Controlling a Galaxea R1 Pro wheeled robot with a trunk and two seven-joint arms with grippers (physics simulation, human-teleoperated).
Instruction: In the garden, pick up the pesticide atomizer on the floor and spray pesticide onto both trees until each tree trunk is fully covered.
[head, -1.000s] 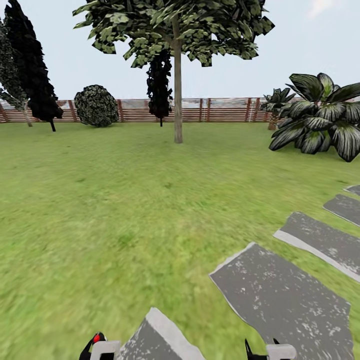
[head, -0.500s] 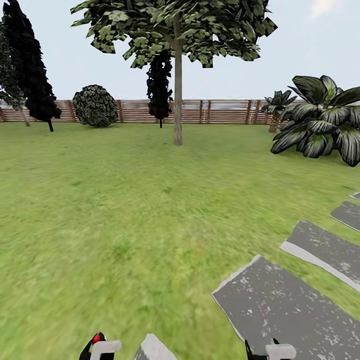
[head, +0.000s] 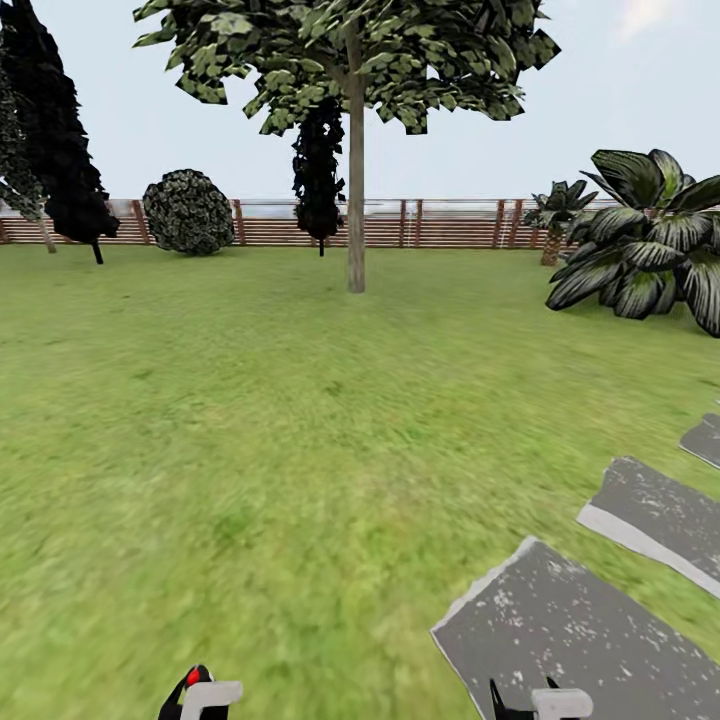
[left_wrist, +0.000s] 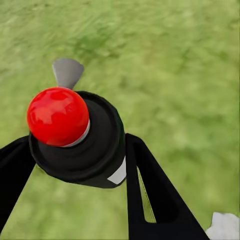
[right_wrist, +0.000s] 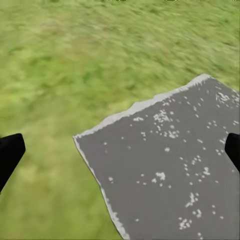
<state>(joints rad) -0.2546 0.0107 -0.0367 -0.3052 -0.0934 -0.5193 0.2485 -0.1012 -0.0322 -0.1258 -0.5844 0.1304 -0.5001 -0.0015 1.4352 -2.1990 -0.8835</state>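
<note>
Pesticide atomizer (left_wrist: 75, 137), black with red knob: pinched in left gripper (left_wrist: 80, 165) | right gripper (right_wrist: 120, 150) spread over grey stepping stone (right_wrist: 170, 165) edge | open green lawn (head: 250, 400) ahead to pale-trunked tree (head: 355, 190)

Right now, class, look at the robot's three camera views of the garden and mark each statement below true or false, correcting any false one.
1. The left gripper holds a black atomizer with a red knob. True.
2. The right gripper holds a second atomizer. False: it is open with nothing between its fingers, above a grey stepping stone.
3. A pale-trunked tree stands ahead on the lawn. True.
4. A brick wall rings the garden. False: a brown slatted wooden fence does.
</note>
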